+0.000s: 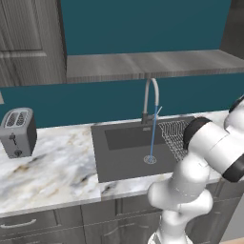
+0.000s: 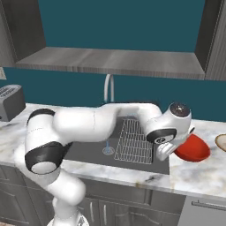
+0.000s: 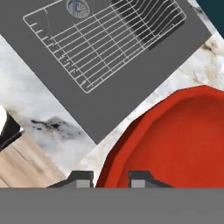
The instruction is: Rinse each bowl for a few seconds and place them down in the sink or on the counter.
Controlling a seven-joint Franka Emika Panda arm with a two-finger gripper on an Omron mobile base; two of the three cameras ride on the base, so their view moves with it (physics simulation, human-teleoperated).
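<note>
The red bowl [image 2: 193, 149] sits tilted over the marble counter [image 2: 194, 174], just to the right of the sink [image 2: 86, 152], with my hand pressed up against its left side. In my hand view the red bowl [image 3: 175, 140] fills the lower right, and its rim runs down between my two finger tips, one tip outside the rim and one inside over the bowl's hollow. My gripper [image 3: 110, 178] therefore straddles the rim; I cannot tell whether the fingers are actually clamped on it or merely set around it, since the tips are cropped at the bottom.

At the far right edge of the counter a pale tan bowl [image 2: 220, 142] shows in part, near the red one but apart from it.

The sink [image 1: 124, 157] is a dark grey basin with a round drain [image 1: 150, 159], and a thin stream of water [image 1: 153, 138] falls from the arched faucet [image 1: 151, 97] onto it. A wire dish basket [image 2: 134, 141] lies in the right half of the basin, next to my forearm.

Farther out, a silver toaster [image 1: 18, 131] stands on the counter's left end, well apart from the sink. A grey wood-grain shelf [image 1: 152, 64] runs above against the teal wall [image 1: 143, 24].
</note>
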